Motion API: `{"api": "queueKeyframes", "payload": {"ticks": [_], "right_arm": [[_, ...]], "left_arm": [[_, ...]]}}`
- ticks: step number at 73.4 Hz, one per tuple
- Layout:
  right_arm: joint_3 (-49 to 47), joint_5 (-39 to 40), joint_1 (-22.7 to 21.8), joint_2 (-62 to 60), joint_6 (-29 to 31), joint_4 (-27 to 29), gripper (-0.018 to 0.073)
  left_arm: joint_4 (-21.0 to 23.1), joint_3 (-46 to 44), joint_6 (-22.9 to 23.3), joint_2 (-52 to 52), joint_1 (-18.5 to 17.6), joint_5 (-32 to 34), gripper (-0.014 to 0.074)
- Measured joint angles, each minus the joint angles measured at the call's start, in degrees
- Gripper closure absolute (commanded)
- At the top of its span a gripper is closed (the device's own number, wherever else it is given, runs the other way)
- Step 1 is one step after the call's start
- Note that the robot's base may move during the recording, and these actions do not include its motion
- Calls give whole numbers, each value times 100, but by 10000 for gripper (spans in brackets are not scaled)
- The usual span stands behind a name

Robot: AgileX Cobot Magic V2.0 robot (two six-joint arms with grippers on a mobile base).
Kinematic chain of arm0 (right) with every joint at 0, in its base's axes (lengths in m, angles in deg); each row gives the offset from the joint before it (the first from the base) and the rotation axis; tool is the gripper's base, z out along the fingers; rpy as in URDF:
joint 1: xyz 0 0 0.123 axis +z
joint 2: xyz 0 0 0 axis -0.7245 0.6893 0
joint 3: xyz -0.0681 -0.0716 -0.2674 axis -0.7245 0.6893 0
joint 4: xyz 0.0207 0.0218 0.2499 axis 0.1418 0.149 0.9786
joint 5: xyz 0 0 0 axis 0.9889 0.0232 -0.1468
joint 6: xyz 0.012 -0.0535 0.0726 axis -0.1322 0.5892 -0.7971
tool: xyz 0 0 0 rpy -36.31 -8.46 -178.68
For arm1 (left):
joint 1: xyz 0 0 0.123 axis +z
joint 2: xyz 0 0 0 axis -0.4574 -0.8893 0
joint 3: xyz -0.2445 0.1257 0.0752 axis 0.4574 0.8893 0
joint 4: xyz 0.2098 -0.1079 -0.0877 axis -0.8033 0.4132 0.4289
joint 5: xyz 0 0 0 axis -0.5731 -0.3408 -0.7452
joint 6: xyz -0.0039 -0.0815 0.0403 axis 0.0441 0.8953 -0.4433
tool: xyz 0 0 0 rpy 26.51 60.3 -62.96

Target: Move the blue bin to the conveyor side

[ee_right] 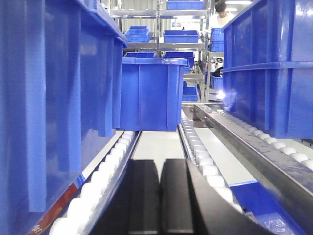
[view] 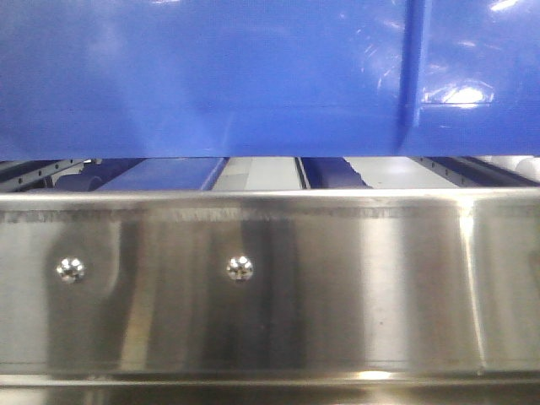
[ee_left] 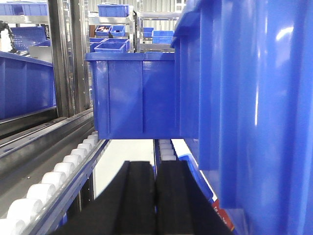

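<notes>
Left claw (ee_left: pixel 155 169), right claw (ee_right: pixel 160 166), each two flat matte black fingers (ee_left: pixel 137 196), rounded tips

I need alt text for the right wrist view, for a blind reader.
The blue bin fills the left side, close beside the right gripper, whose black fingers are shut together. Ahead, a second bin sits on two white roller tracks.

We count three large bins around the left gripper (ee_left: pixel 156 166): the blue bin (ee_left: pixel 264 107) at its right, a second bin (ee_left: pixel 132 98) ahead, a third bin (ee_left: pixel 24 83) at its left. We count two roller tracks (ee_left: pixel 58 181) there. The front view shows two screws (view: pixel 70 269) and one steel rail (view: pixel 270 321). One person (ee_right: pixel 222 12) stands far ahead of the right gripper (ee_right: pixel 160 166).
</notes>
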Motion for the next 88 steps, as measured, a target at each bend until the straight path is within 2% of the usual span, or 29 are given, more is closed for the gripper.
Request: {"api": "queueKeyframes", "payload": {"ticks": [61,73,78,82,88], "right_arm": [[0,329,0,0,0,0,629],[-159,232,0,-4,-63,0,620],[-543,-158,0,-4,-63,0,537],[-1035,-482,0,-13,-63,0,404],[-1675,-818,0,-16,-63,0,159]], "left_arm": [[0,0,0,0,0,0,613],[0,-76,0,9,0,261,612],[-12,-433,0,9,0,-102,575],[-71,-997,0,9,0,-632,514],[-119,-1837,0,-166,0,-1252,366]]}}
